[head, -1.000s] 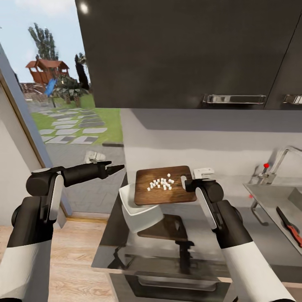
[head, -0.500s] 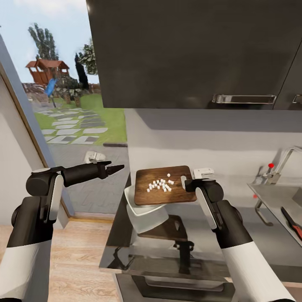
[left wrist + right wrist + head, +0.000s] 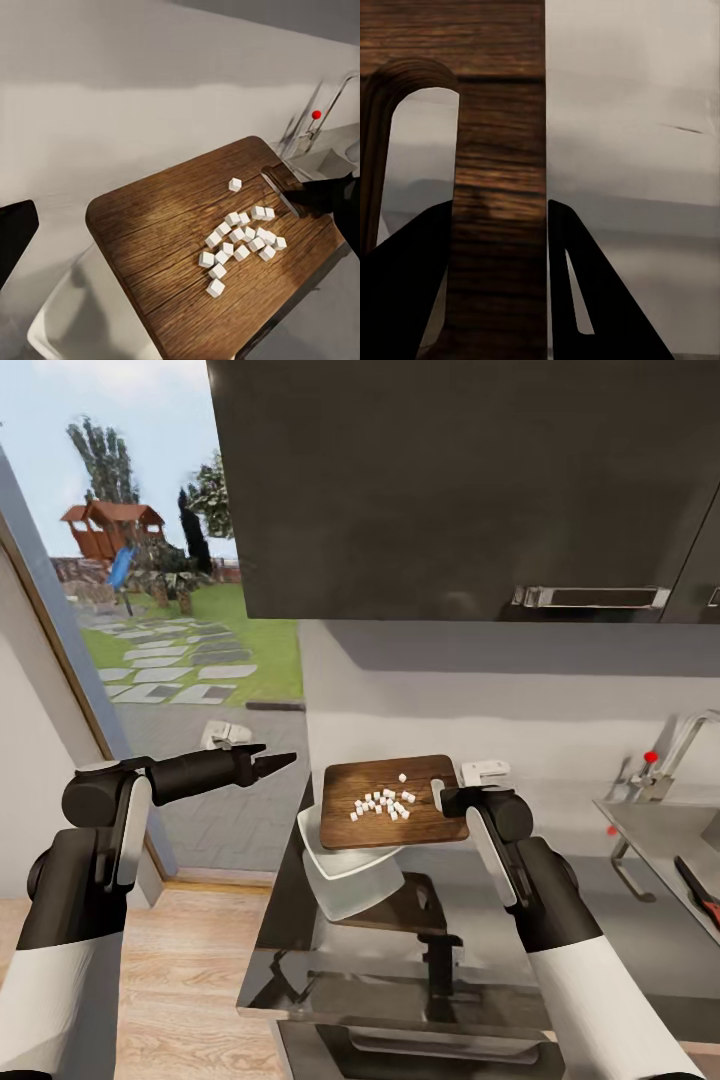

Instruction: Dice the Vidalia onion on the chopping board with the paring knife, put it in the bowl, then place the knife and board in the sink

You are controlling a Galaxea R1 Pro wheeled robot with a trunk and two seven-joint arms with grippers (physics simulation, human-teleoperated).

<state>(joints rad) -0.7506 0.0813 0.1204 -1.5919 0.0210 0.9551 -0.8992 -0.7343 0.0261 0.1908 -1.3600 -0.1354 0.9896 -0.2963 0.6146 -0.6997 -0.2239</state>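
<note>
- Right gripper (image 3: 447,797): fingers clamped on the handle-slot end of the chopping board (image 3: 392,815); right wrist view shows a dark finger on each side of the wood strip by the slot.
- Board is held off the counter (image 3: 590,920), roughly level, its near-left edge over the bowl (image 3: 345,872).
- Diced onion (image 3: 383,801): white cubes clustered mid-board, one stray toward the back; none in the bowl yet, as far as I can tell.
- Left gripper (image 3: 278,762): holds nothing, fingers look wide open, though angle is poor; hangs left of the board, apart from it.
- Paring knife (image 3: 700,892) lies in the sink (image 3: 640,825) at far right.
- Step in hand: tip dice into bowl. Judgement: tilt slowly toward the bowl corner and keep the low edge inside the rim, or cubes scatter onto the counter. Left gripper could sweep stragglers.
</note>
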